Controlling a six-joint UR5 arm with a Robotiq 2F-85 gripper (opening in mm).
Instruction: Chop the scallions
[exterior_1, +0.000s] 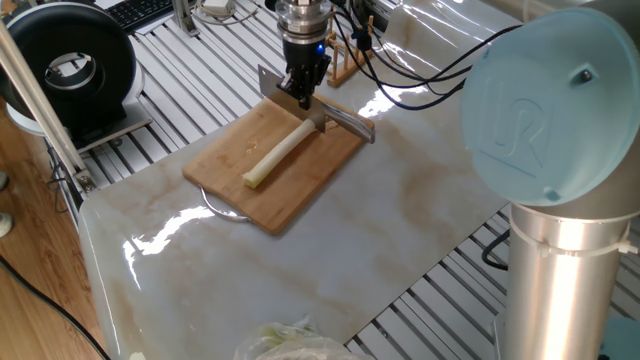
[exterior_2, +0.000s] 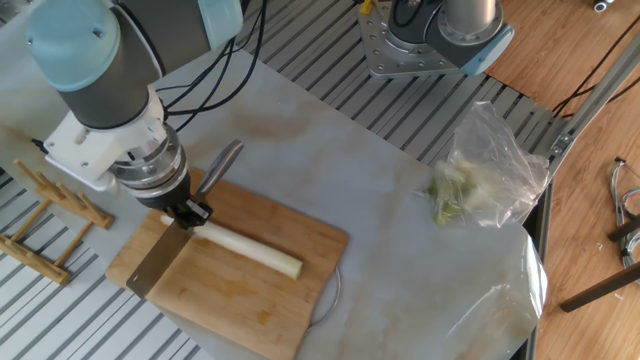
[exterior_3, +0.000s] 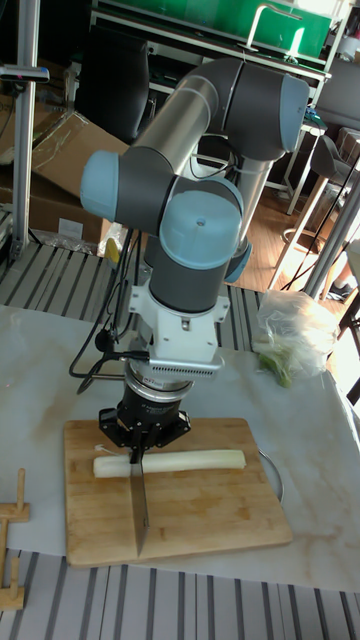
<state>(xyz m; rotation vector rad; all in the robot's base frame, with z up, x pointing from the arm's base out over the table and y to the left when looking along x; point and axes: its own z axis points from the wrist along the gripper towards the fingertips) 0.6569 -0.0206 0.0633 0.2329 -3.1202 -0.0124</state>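
Note:
A single whole scallions stalk (exterior_1: 277, 155) (exterior_2: 250, 248) (exterior_3: 190, 461), pale cream with a yellowish end, lies across the wooden cutting board (exterior_1: 225, 165) (exterior_2: 225, 300) (exterior_3: 200, 515). My gripper (exterior_1: 301, 94) (exterior_2: 187, 212) (exterior_3: 135, 450) is shut on a steel knife (exterior_1: 343, 122) (exterior_2: 153, 268) (exterior_3: 138, 505). It holds the knife edge-down over the stalk's thick end. In the tall view the blade crosses the stalk near its left end. I cannot tell whether the blade has cut in.
A clear plastic bag of leafy greens (exterior_2: 480, 180) (exterior_3: 295, 335) lies away from the board. A wooden rack (exterior_2: 50, 215) (exterior_1: 345, 60) stands just beyond the board's far side. A black round device (exterior_1: 70, 65) sits at the table's corner.

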